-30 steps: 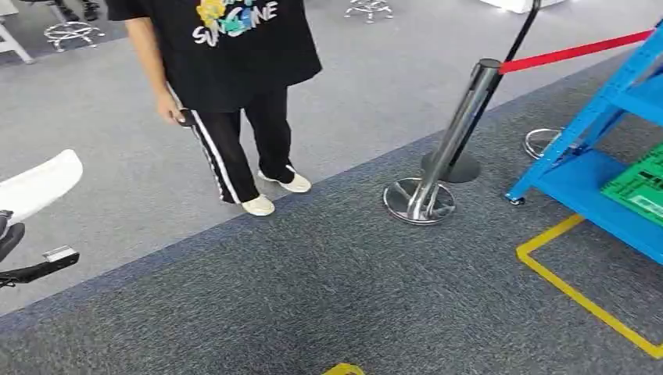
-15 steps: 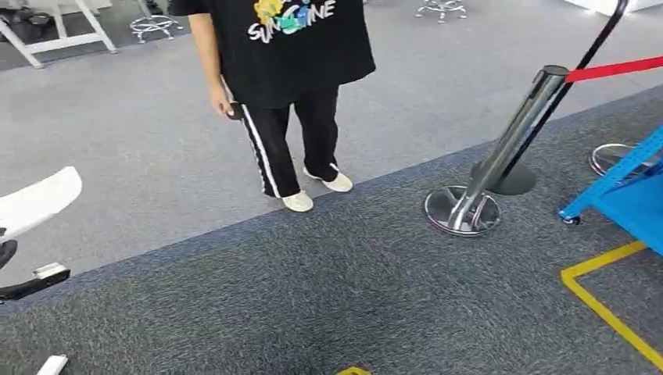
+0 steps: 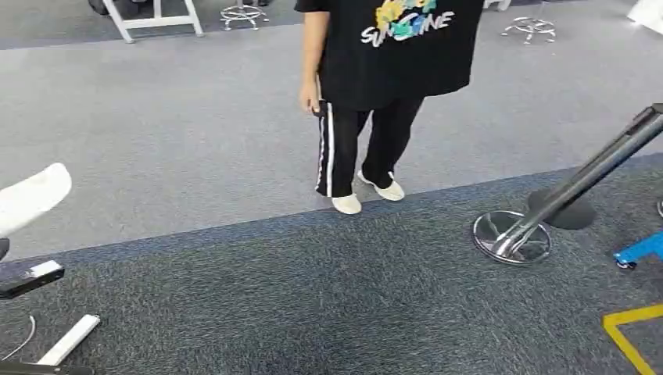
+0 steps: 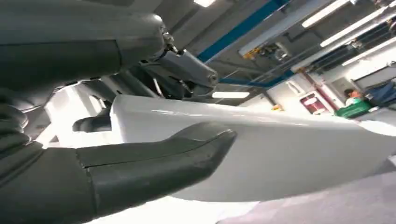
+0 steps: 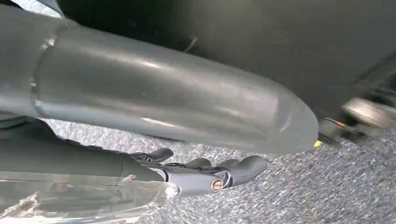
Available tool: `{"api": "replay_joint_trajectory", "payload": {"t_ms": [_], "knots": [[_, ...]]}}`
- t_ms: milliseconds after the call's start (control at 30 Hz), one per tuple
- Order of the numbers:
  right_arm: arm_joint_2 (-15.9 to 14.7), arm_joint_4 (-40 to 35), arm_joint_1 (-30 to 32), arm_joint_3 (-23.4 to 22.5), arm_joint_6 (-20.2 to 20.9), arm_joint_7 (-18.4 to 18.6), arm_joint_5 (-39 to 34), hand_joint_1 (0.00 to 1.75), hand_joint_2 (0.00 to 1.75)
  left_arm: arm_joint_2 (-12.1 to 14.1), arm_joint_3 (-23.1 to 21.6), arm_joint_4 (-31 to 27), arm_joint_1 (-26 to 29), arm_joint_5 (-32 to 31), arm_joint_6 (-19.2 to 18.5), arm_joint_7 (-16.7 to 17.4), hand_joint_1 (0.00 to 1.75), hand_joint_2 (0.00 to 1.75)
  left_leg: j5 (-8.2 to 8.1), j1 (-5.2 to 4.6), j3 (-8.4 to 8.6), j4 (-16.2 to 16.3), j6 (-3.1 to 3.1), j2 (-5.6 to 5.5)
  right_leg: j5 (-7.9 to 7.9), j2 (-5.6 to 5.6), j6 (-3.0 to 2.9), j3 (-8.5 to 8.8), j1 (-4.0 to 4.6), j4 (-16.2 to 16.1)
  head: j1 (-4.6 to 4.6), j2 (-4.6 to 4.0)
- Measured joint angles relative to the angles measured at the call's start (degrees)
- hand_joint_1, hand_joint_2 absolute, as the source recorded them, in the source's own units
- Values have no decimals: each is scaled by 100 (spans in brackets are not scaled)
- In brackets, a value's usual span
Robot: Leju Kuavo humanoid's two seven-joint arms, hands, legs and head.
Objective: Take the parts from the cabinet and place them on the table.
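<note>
Since a moment ago our whole view has swung left, so the camera turned rather than the things: the blue cabinet [image 3: 641, 250] has slid to the right edge, leaving just a corner by the yellow floor tape [image 3: 625, 332], and the person [image 3: 383, 78] in black now stands near centre to the left of the tilted chrome stanchion [image 3: 539, 211]. We judge we are turning from the cabinet to carry the part to the tabletop. Our left robot hand [image 4: 93, 172] is closed around a large white curved part [image 4: 280, 154], thumb across it to steady it while walking. Our right robot hand [image 5: 187, 175] hangs over the carpet, fingers loosely curled; a clear glossy piece lies beside it, and we cannot tell if it holds that.
</note>
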Motion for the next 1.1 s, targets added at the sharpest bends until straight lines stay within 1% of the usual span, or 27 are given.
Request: {"api": "replay_joint_trajectory", "payload": {"t_ms": [33,67,133,167,200,233,300,333,367,400,433,500,533,567,633,667,700,733,767,867,900,933,967,1000,1033,1067,1100], "knots": [[0,0,9,0,5,2,13,0,0,-7,4,0,21,31,-2,-18,175,175,1,1,1,0,-1,-79,50,3,-1,-92,-1,90,2,0],[0,0,10,2,9,2,33,0,0,-7,22,-2,36,130,-17,-85,175,175,4,6,2,1,-7,-161,229,5,-11,-29,-3,-120,0,0],[0,0,5,7,9,4,48,0,0,-13,109,-37,45,312,-85,-236,175,175,22,22,-4,2,-42,-314,718,97,-39,432,-22,-1115,-2,0],[0,0,1,7,9,7,48,0,0,-20,171,-72,46,352,-118,-269,175,175,37,36,-11,5,-74,-389,871,309,-45,722,-45,-1646,0,0],[0,0,-12,11,9,9,50,0,0,-15,234,-111,49,374,-135,-282,175,175,20,4,-37,25,-124,-458,829,402,-64,801,-27,-1820,2,0],[0,0,-21,13,9,9,55,0,0,-15,280,-136,45,380,-138,-295,175,175,18,12,-62,15,-146,-503,859,323,-108,749,-29,-1821,-22,0],[0,0,-31,26,9,11,55,0,0,4,341,-162,67,402,-149,-310,175,175,67,43,-97,-37,-211,-591,876,235,-181,792,1,-1792,-15,0],[2,0,-33,33,9,11,57,0,0,22,365,-162,85,411,-153,-323,175,175,102,47,-100,-42,-253,-633,924,170,-243,794,-28,-1818,-15,0],[11,0,-42,42,9,11,57,0,0,28,391,-168,121,464,-164,-372,175,175,60,40,-117,17,-259,-489,956,119,-278,795,-40,-1840,-20,0],[11,0,-42,42,9,11,59,0,0,29,441,-192,114,578,-205,-428,175,175,-158,9,-249,267,-266,-210,962,82,-306,786,-38,-1845,-65,0],[13,0,-34,44,11,13,59,0,0,22,483,-234,101,709,-260,-488,175,175,-418,7,-443,695,-279,-65,962,29,-309,780,-29,-1845,-70,0],[13,0,-15,44,15,22,59,0,0,2,573,-356,100,1015,-440,-645,175,175,-870,9,-930,1746,-294,34,954,-106,-322,765,-23,-1845,-70,0],[11,0,-10,44,15,35,61,0,0,4,621,-419,100,1188,-564,-714,175,175,-905,12,-1046,1979,-296,36,951,-169,-324,760,-23,-1845,-68,0],[13,0,-6,44,18,35,66,0,0,9,678,-490,97,1354,-672,-765,175,175,-807,13,-997,1909,-295,40,947,-237,-324,760,-23,-1843,-68,0],[15,0,-11,46,22,44,81,0,0,61,837,-687,55,1679,-894,-866,175,175,-351,12,-551,1089,-286,93,931,-358,-302,777,-26,-1842,-68,0],[17,0,-15,46,22,48,83,0,0,105,931,-770,10,1797,-986,-896,175,175,-137,8,-243,554,-281,259,917,-410,-279,800,-26,-1840,-68,0],[15,0,-16,46,22,50,83,0,0,129,1013,-854,-50,1918,-1092,-922,175,175,-52,-14,4,171,-281,657,893,-456,-244,824,37,-1835,-74,0],[15,0,-14,46,22,52,92,0,0,155,1082,-929,-144,2010,-1188,-940,175,175,-83,-26,39,46,-244,610,844,-515,-212,826,64,-1794,-92,0],[15,0,-16,46,24,57,99,0,0,186,1154,-1012,-153,2096,-1259,-955,175,175,-89,-33,11,55,-203,505,847,-589,-185,848,69,-1820,-24,0],[15,0,-19,46,37,57,133,0,0,330,1334,-1146,-158,2234,-1408,-981,175,175,-64,-7,-7,44,-108,314,798,-753,-110,868,62,-1840,-39,0],[15,0,-24,46,37,55,151,0,0,377,1409,-1219,-180,2268,-1429,-981,175,175,-62,16,-4,43,-80,254,686,-412,-51,797,35,-1682,-17,0],[17,0,-22,46,37,52,151,0,0,394,1445,-1244,-216,2280,-1438,-981,175,175,-60,24,-6,43,-53,203,518,-204,-33,670,14,-1389,0,2],[15,0,-11,46,39,52,153,0,0,398,1462,-1272,-242,2284,-1449,-981,175,175,-55,23,-11,43,-37,111,266,-72,-20,387,8,-808,13,0],[15,0,4,46,41,59,155,0,0,398,1478,-1298,-239,2286,-1456,-981,175,175,-58,18,-12,43,-33,24,80,-28,-14,110,8,-278,18,0],[15,0,18,46,42,59,164,0,0,398,1484,-1301,-229,2295,-1469,-981,175,175,-60,14,-11,43,-31,-51,1,-14,-17,-82,18,43,17,0],[15,0,23,46,44,59,171,0,0,402,1491,-1300,-214,2297,-1475,-988,175,175,-60,10,-8,43,-31,-139,58,-7,-36,-171,23,113,20,0],[15,0,20,46,48,61,192,0,0,409,1510,-1301,-202,2308,-1482,-988,175,175,-60,8,-3,43,-31,-226,265,2,-63,-109,26,-114,20,0]]}}
